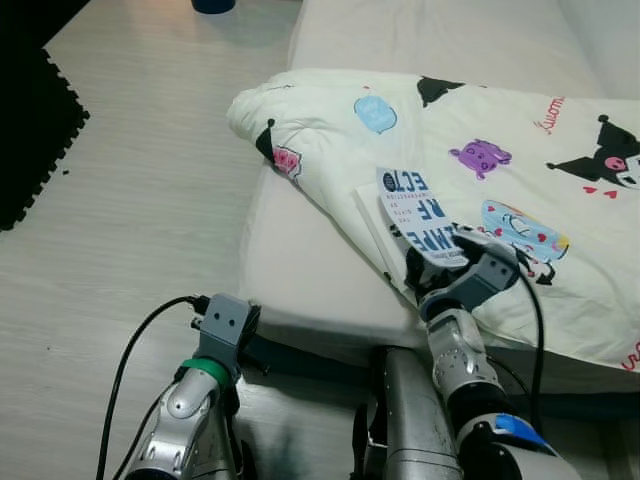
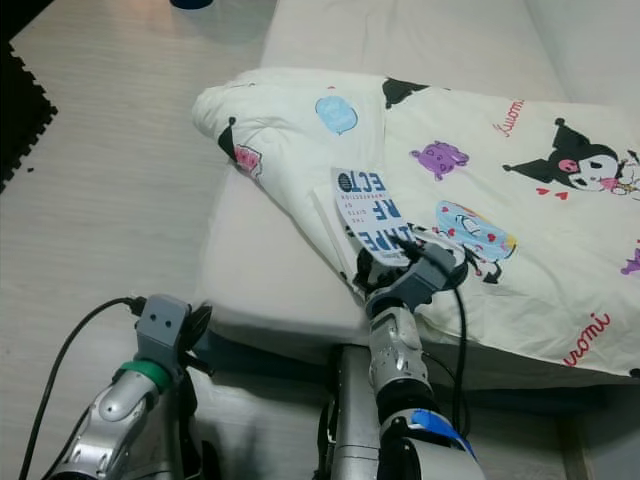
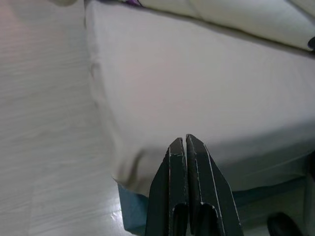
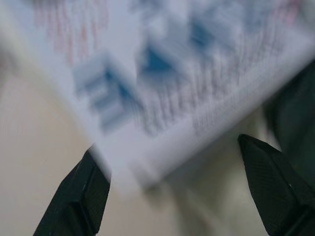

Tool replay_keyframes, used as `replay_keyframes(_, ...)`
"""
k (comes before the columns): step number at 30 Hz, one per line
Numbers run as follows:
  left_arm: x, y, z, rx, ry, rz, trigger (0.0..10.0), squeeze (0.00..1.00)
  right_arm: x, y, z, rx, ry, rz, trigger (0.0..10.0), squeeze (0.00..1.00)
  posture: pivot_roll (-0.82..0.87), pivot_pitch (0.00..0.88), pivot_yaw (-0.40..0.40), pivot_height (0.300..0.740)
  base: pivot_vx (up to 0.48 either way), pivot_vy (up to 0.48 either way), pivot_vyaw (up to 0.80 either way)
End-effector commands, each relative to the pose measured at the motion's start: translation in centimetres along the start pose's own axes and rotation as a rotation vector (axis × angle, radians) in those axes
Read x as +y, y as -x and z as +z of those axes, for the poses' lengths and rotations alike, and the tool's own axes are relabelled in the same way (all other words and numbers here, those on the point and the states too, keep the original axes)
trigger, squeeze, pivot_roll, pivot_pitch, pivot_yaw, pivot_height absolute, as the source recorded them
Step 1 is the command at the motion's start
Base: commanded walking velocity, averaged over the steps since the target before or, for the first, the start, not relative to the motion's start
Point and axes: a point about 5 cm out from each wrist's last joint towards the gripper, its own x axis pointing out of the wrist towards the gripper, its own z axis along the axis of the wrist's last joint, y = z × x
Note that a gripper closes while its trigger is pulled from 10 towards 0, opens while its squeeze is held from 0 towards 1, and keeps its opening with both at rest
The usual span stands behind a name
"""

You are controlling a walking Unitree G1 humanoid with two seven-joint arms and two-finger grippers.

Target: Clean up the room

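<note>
Both silver arms fill the foreground of the head view; the right gripper (image 1: 437, 275) reaches a white book (image 1: 410, 215) lying on the patterned quilt (image 1: 520, 170), long axis pointing away. Left wrist view: left gripper (image 3: 187, 147) pinched closed by the mattress (image 3: 197, 93). Right wrist view: fingers spread wide, book's corner between them.

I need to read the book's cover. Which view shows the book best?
The left eye view: the book lies partly covered by the right gripper on the patterned blanket, blue lettering legible. The right eye view shows it equally well. The right wrist view has it close but blurred between the open right claw.
</note>
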Motion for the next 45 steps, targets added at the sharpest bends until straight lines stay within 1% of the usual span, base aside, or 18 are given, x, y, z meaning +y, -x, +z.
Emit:
replay_keyframes(1, 0.4, 0.9, -0.9, 0.042, 0.017, 0.016, 10.0, 0.00, -0.6, 1.8, -2.6, 0.089, -0.005, 0.029, 10.0, 1.00, 0.03, 0.237, 0.009, 0.560, 0.000, 0.000, 0.00)
replay_keyframes(3, 0.6, 1.0, -0.9, 0.041, 0.016, 0.017, 10.0, 0.00, 0.0, 2.7, -1.8, 0.011, -0.082, 0.114, 10.0, 1.00, 0.03, 0.234, 0.009, 0.560, 0.000, 0.000, 0.00)
replay_keyframes(5, 0.7, 1.1, -0.9, 0.040, 0.016, 0.016, 10.0, 0.00, 0.3, 3.0, -1.3, -0.024, -0.107, 0.158, 10.0, 1.00, 0.03, 0.234, 0.009, 0.560, 0.000, 0.000, 0.00)
replay_keyframes(8, 0.6, 1.2, -0.9, 0.040, 0.019, 0.008, 10.0, 0.00, 2.4, 4.8, 0.6, -0.094, -0.147, 0.416, 10.0, 1.00, 0.02, 0.223, 0.015, 0.560, 0.000, 0.000, 0.00)
replay_keyframes(10, 0.5, 1.3, -0.9, 0.041, 0.020, 0.004, 10.0, 0.00, 3.0, 5.3, 1.2, -0.108, -0.199, 0.469, 10.0, 1.00, 0.01, 0.221, 0.015, 0.560, 0.000, 0.000, 0.00)
replay_keyframes(13, 0.3, 1.1, -0.8, 0.039, 0.023, -0.006, 10.0, 0.00, 3.7, 5.9, 3.5, -0.173, -0.476, 0.567, 10.0, 1.00, 0.01, 0.215, 0.015, 0.560, 0.000, 0.000, 0.00)
replay_keyframes(15, 0.2, 1.1, -0.6, 0.039, 0.026, -0.009, 10.0, 0.00, 4.1, 6.3, 4.8, -0.204, -0.600, 0.621, 10.0, 1.00, 0.01, 0.213, 0.015, 0.560, 0.000, 0.000, 0.00)
replay_keyframes(16, 0.2, 1.1, -0.6, 0.039, 0.026, -0.009, 10.0, 0.00, 4.1, 6.3, 4.8, -0.204, -0.600, 0.621, 10.0, 1.00, 0.01, 0.213, 0.015, 0.560, 0.000, 0.000, 0.00)
replay_keyframes(17, 0.2, 1.0, -0.6, 0.038, 0.027, -0.011, 10.0, 0.00, 4.2, 6.0, 5.6, -0.227, -0.647, 0.614, 10.0, 1.00, 0.01, 0.211, 0.014, 0.560, 0.000, 0.000, 0.00)
replay_keyframes(19, 0.2, 0.9, -0.5, 0.038, 0.026, -0.011, 10.0, 0.00, 3.3, 4.3, 5.5, -0.232, -0.620, 0.482, 10.0, 1.00, 0.01, 0.211, 0.014, 0.560, 0.000, 0.000, 0.00)
replay_keyframes(20, 0.2, 0.9, -0.5, 0.038, 0.026, -0.011, 10.0, 0.00, 3.3, 4.3, 5.5, -0.232, -0.620, 0.482, 10.0, 1.00, 0.01, 0.211, 0.014, 0.560, 0.000, 0.000, 0.00)
replay_keyframes(23, 0.2, 0.8, -0.4, 0.037, 0.027, -0.011, 10.0, 0.00, 1.8, 2.3, 4.7, -0.191, -0.571, 0.292, 10.0, 1.00, 0.02, 0.215, 0.016, 0.560, 0.000, 0.000, 0.00)
replay_keyframes(25, 0.2, 0.7, -0.2, 0.032, 0.027, -0.021, 10.0, 0.00, 1.5, 1.9, 4.5, -0.173, -0.582, 0.270, 10.0, 1.00, 0.02, 0.216, 0.017, 0.560, 0.000, 0.000, 0.00)
replay_keyframes(27, -0.3, 0.7, 0.2, 0.018, 0.042, -0.082, 10.0, 0.00, 0.7, 0.8, 3.5, -0.093, -0.560, 0.178, 10.0, 1.00, 0.04, 0.231, 0.018, 0.560, 0.000, 0.000, 0.00)
replay_keyframes(29, -1.2, 0.9, 0.8, 0.004, 0.050, -0.188, 10.0, 0.00, -0.2, 0.1, 3.0, -0.055, -0.592, 0.101, 10.0, 1.00, 0.05, 0.243, 0.016, 0.560, 0.000, 0.000, 0.00)
replay_keyframes(33, -2.4, 1.6, 1.5, -0.013, 0.000, -0.346, 10.0, 0.00, -0.9, -0.6, 3.8, -0.102, -0.702, 0.082, 10.0, 1.00, 0.07, 0.265, 0.015, 0.560, 0.000, 0.000, 0.00)
replay_keyframes(36, -2.6, 1.9, 1.7, -0.011, -0.023, -0.390, 10.0, 0.00, -1.1, -0.9, 4.4, -0.134, -0.724, 0.080, 10.0, 1.00, 0.08, 0.274, 0.018, 0.560, 0.000, 0.000, 0.00)
replay_keyframes(45, -2.5, 2.4, 2.0, -0.012, -0.045, -0.406, 10.0, 0.00, -2.8, -1.4, 4.0, -0.085, -0.696, -0.045, 10.0, 1.00, 0.09, 0.288, 0.029, 0.560, 0.000, 0.000, 0.00)
